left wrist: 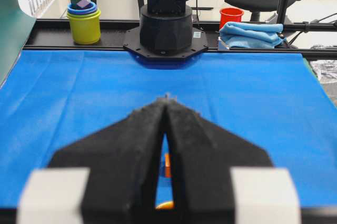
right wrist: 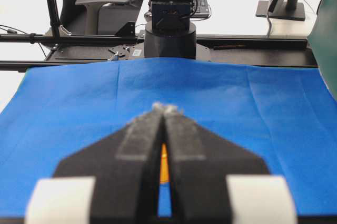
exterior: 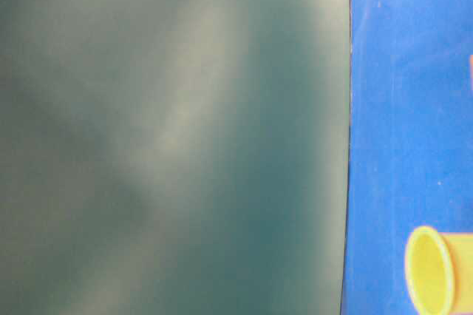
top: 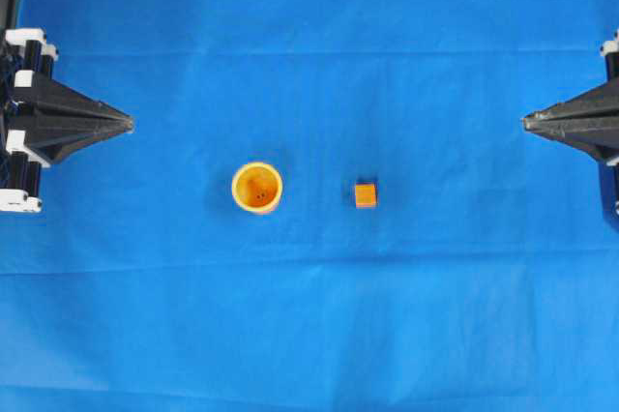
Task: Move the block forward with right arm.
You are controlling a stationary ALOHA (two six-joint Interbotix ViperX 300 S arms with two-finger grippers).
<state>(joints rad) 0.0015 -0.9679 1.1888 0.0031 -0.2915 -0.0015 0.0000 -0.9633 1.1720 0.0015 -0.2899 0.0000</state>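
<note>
Right gripper (top: 527,123) sits at the right edge of the overhead view with its two black fingers pressed together to a point, holding nothing, well apart from the block (top: 365,194). Across the table the left gripper (top: 128,124) mirrors it, also closed and empty. That small orange block rests on the blue cloth (top: 309,335) near the middle, just right of the orange cup (top: 257,187), with clear cloth between the two.

Nothing has been touched yet, so the step in hand is the reach. To do it well I would open the fingers before coming down, line them up square on two opposite faces of the block, and close low on it so it doesn't tip. Approaching from the right side keeps the arm away from the cup.

Open cloth lies on every side of the block, with plenty above and below it in the overhead view; only the cup to its left narrows things
</note>
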